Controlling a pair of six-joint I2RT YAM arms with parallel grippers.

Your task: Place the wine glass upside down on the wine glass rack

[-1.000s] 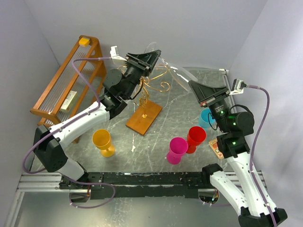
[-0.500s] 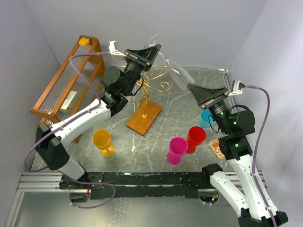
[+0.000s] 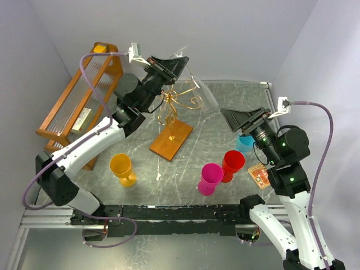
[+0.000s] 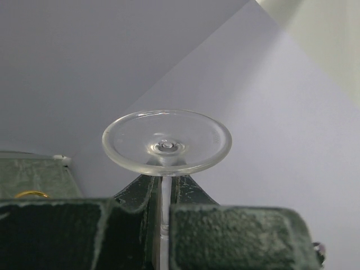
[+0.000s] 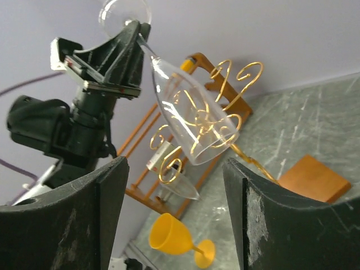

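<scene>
1. The right pincer (image 3: 243, 117) has backed off. Its fingers are spread wide with nothing between them, well apart from the glass.
2. The left pincer (image 3: 174, 63) now carries the clear stemmed wine glass (image 3: 200, 94) alone, pinching the thin stem just under the round foot.
3. It has lifted slightly. The foot is up and the bowl tilts down beside the scrolls of the gold wire wine glass rack (image 3: 171, 104) with its flat brown wooden base. I cannot tell whether the bowl touches the rack.
4. My read: the handover is finished, and lowering the glass onto a scroll arm above the marbled grey counter (image 3: 191, 163) comes next.
</scene>
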